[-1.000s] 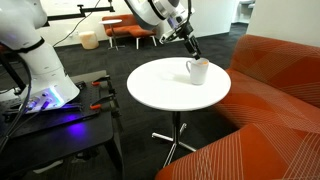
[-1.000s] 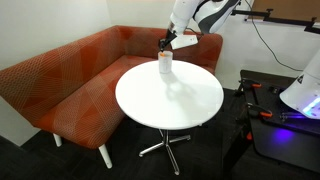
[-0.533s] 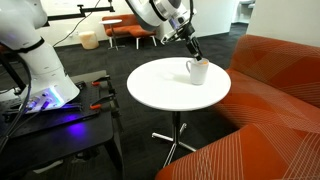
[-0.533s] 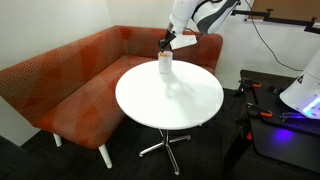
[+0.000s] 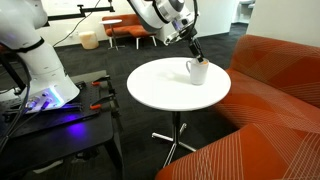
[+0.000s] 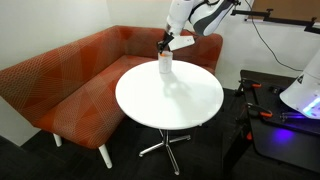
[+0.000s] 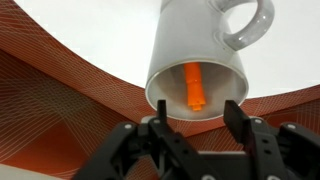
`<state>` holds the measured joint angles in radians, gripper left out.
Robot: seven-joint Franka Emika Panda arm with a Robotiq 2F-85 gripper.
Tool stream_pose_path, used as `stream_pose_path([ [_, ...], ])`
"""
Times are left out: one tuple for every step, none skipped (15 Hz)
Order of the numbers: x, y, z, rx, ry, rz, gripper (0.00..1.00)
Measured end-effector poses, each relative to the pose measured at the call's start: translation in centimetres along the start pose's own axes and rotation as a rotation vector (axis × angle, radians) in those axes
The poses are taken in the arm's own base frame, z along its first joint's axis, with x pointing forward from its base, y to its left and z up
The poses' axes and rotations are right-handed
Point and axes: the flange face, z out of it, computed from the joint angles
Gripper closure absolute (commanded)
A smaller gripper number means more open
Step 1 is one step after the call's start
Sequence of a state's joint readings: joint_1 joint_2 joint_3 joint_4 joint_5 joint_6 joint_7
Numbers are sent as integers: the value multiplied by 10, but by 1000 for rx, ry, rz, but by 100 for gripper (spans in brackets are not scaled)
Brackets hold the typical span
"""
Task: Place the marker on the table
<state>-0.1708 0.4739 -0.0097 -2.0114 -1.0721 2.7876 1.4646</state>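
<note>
A white mug [image 5: 198, 71] stands on the round white table [image 5: 160, 92] near its far edge; it also shows in the other exterior view [image 6: 165, 64]. In the wrist view the orange marker [image 7: 194, 86] lies inside the mug [image 7: 200, 45]. My gripper [image 7: 197, 106] hangs just above the mug's rim, with its fingers spread apart and nothing between them. In both exterior views the gripper [image 5: 193, 48] [image 6: 165, 45] is right over the mug, and the marker's tip shows at the rim.
An orange-red sofa [image 6: 70, 80] curves round the table's far side [image 5: 270, 90]. A dark bench with tools and a purple light [image 5: 50, 110] stands by the robot base. The table [image 6: 175, 100] rests on a chrome pedestal [image 6: 166, 146].
The arm has shifted very slightly above the mug. The mug and the marker have not moved.
</note>
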Motion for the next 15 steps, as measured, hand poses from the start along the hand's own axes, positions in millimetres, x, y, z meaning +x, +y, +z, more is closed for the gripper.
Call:
stream_pose_path([
  [0, -1, 2, 1, -2, -5, 40],
  [1, -2, 4, 1, -3, -7, 39],
  [1, -3, 6, 1, -6, -11, 41],
  [1, -4, 8, 1, -8, -13, 41],
  [1, -4, 9, 1, -10, -12, 40],
  [1, -4, 11, 1, -11, -10, 40],
  [2, -4, 11, 1, -11, -6, 40],
  [3, -4, 12, 1, -12, -2, 40],
  [3, -4, 12, 1, -14, 2, 41],
  [4, -4, 13, 1, -14, 5, 41],
  [4, -4, 13, 1, -15, 7, 41],
  [4, -4, 13, 1, -15, 8, 42],
  [5, -5, 13, 2, -15, 9, 44],
  [5, -6, 13, 3, -16, 10, 48],
  [5, -7, 13, 5, -16, 9, 51],
])
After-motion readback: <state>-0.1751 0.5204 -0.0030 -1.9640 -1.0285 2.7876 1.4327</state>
